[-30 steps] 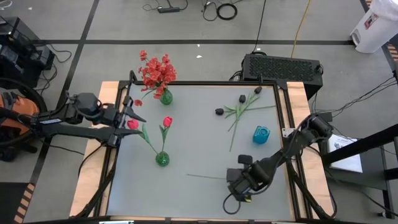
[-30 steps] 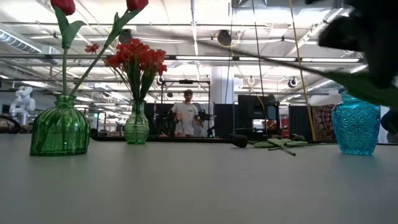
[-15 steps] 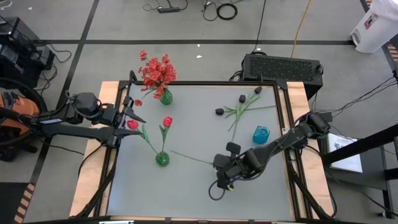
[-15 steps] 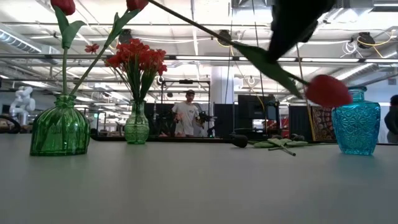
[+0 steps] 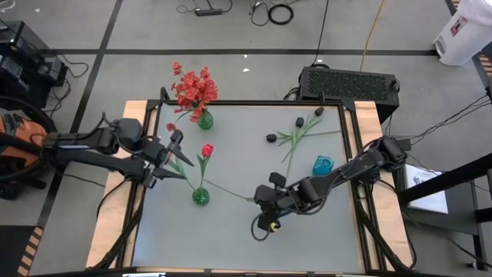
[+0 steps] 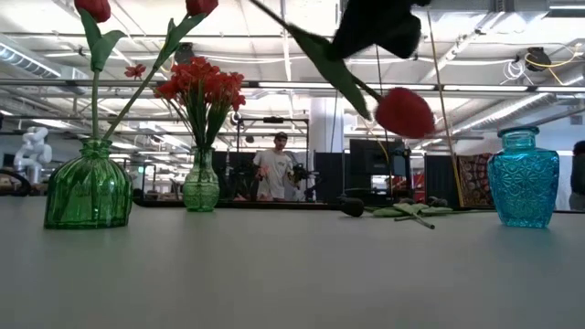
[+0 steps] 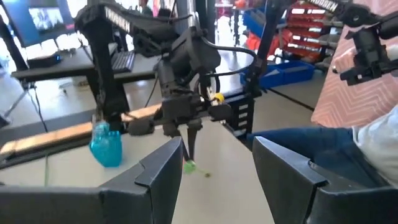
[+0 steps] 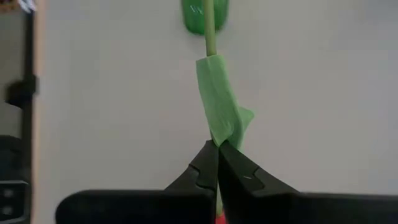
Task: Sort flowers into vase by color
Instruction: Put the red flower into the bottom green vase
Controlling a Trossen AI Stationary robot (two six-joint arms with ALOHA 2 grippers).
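Right gripper [image 5: 260, 202] mid-table, fingers pinched tight on green stem of red tulip [image 6: 405, 111], bud dangling below, stem tip pointing at near green vase [image 5: 200, 196]. That vase holds two red tulips. Left gripper [image 5: 171, 157] hovers by table's left edge, fingers apart, empty. Black blooms [image 5: 271, 138] lie near blue vase [image 5: 323, 166].

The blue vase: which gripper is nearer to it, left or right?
Right. The right gripper, shut on a tulip stem, is mid-table, closer to the blue vase; the left gripper is across the table, open.
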